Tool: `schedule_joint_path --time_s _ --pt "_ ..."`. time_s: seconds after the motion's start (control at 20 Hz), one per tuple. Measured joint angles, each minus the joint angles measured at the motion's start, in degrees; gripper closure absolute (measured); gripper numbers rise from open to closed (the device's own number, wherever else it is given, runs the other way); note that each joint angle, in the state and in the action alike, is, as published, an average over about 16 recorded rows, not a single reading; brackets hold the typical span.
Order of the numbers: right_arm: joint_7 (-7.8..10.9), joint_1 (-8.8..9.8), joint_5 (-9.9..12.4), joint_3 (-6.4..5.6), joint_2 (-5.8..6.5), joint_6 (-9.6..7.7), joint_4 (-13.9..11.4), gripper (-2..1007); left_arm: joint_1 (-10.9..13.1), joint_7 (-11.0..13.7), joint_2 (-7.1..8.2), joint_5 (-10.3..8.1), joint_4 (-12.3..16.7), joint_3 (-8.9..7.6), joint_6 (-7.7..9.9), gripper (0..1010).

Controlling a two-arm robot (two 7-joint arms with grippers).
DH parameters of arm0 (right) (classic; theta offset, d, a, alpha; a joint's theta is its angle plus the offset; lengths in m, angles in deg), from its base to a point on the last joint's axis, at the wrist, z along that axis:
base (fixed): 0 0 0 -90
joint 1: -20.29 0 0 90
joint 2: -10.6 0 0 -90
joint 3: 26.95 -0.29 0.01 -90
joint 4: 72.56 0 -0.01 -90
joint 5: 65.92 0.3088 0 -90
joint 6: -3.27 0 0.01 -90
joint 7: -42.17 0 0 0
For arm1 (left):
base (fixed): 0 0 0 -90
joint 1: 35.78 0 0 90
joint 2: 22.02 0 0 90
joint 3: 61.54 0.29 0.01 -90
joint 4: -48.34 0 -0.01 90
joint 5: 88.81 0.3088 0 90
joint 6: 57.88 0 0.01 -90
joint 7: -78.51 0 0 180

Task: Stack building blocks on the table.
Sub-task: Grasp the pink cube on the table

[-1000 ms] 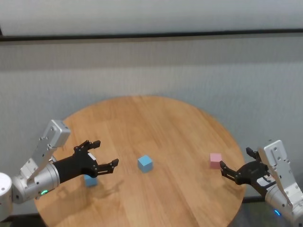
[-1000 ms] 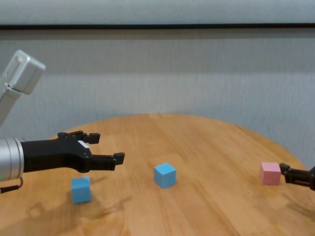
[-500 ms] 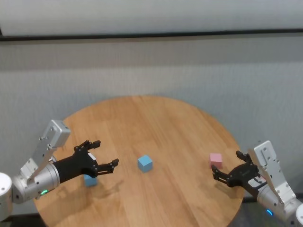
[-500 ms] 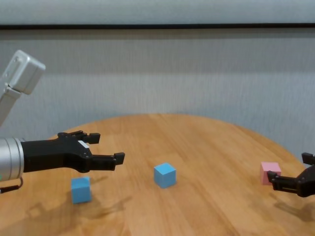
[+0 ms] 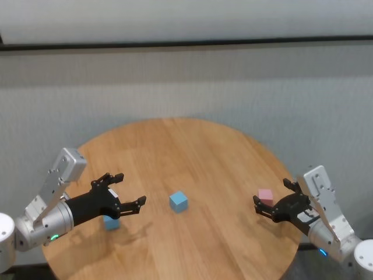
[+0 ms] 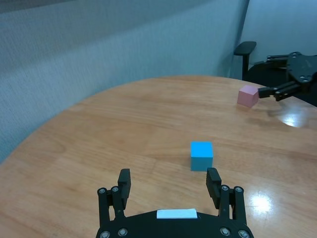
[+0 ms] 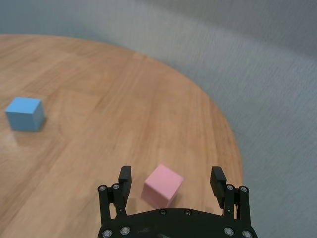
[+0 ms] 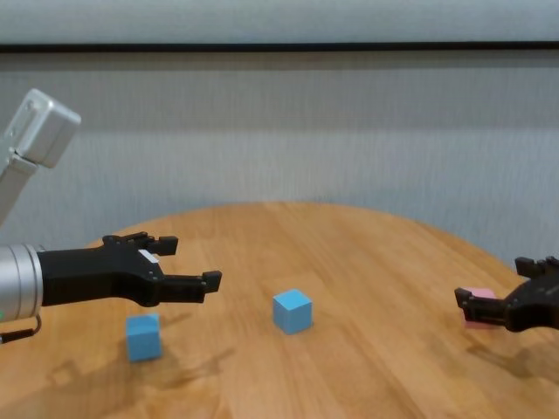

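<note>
The round wooden table (image 5: 192, 151) holds three cubes. One light blue cube (image 5: 179, 201) sits near the middle; it also shows in the chest view (image 8: 293, 311) and the left wrist view (image 6: 201, 155). The other light blue cube (image 5: 111, 223) sits at the left, partly under my left gripper (image 5: 130, 188), which hovers open and empty above the table. The pale pink cube (image 5: 266, 196) sits near the right edge. My right gripper (image 5: 271, 195) is open, low over the table, with its fingers either side of the pink cube (image 7: 163, 185), apart from it.
A grey textured wall runs behind the table. A dark chair armrest (image 6: 245, 47) stands beyond the table's right edge. The table edge lies close behind the pink cube (image 8: 480, 295).
My right gripper has moved left and inward from the table's edge until its open fingers flank the pink cube. The left arm and all cubes have stayed still.
</note>
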Motion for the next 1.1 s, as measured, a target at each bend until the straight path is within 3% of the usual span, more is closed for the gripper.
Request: schedule_joint_path --time_s 0.5,1.1 --pt "1.79 -3.09 -0.29 -1.24 -2.73 0.47 5.53 0 0.0 0.0 0.0 0.0 0.0 0.0 0.0 8" --pt "4.14 -3.31 1.7 -3.9 -4.98 -0.14 7.81 0 0.0 0.0 0.0 0.0 0.0 0.0 0.0 8"
